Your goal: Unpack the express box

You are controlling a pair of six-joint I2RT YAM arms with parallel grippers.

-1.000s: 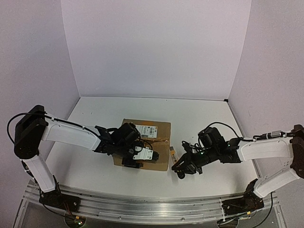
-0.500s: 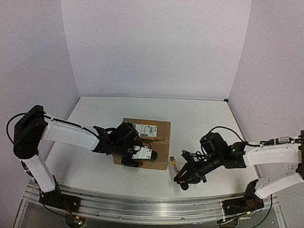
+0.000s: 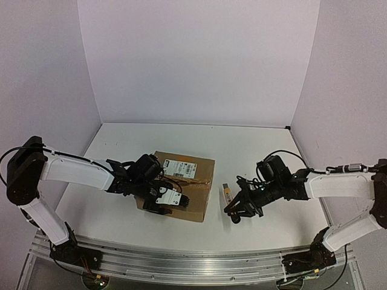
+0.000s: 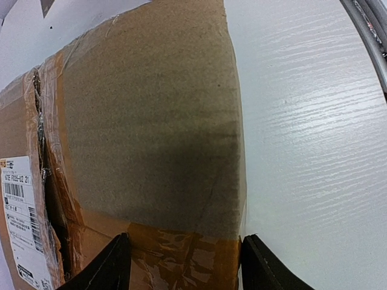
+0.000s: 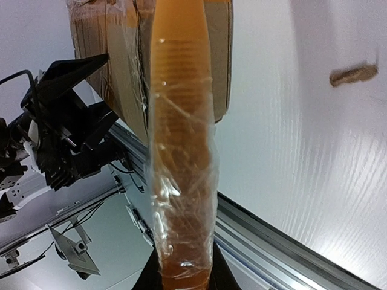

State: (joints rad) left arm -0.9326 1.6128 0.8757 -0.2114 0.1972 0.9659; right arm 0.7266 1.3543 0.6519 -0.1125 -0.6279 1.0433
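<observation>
The express box [image 3: 179,183] is sitting mid table [image 3: 272,151], partly cut off in the left wrist view, the left hand [image 3: 162,204] is reaching low over the middle of its near edge with fingers [image 4: 115,269] spread wide astride the edge, and the right hand [image 3: 233,206], its grip mostly out of frame, is pinching a slim orange tool [image 5: 181,151] right of the box.

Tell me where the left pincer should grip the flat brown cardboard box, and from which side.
Probably the taped near edge of the cardboard box, approached from its left: the box is flat, and the left pincer sits there with that edge between its fingers.
</observation>
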